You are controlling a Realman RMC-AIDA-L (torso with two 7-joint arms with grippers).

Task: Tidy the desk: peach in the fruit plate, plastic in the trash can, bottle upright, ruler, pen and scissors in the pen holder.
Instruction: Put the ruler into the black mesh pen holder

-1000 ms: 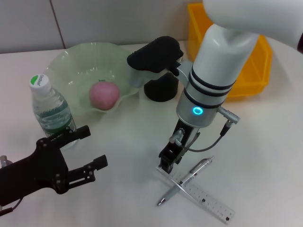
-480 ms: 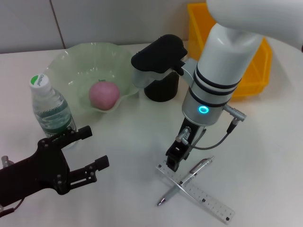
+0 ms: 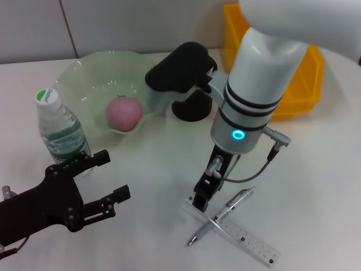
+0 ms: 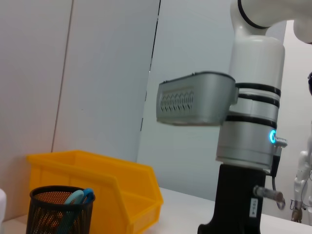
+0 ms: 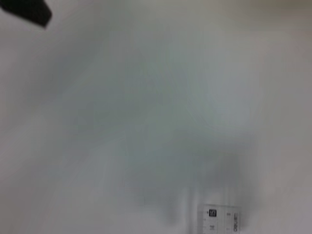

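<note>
Three containers at the back of the white table: yellow bin far right, contents hidden behind the right arm; pale green fruit plate to the left, holding the pink peach near its front rim; black mesh pen holder between the two, mostly screened by the arm's wrist housing in the head view. Visible in the left wrist view: pen holder with something blue-handled poking above the rim, kind not clear, and the yellow bin just behind it.

Upright at the left, just in front of the plate: clear bottle with white cap and green label.

Down at the front centre: right gripper, tips at the far end of the clear ruler; partly open and opening, cannot tell whether touching the ruler. Ruler on the table, running toward the front right. Silver pen lying crosswise under the ruler, tip toward the front left, just beside the gripper. In the right wrist view, only a corner of the ruler recognisable.

At the front left, over bare table and near the bottle: left gripper, black fingers spread apart, grasping nothing.
</note>
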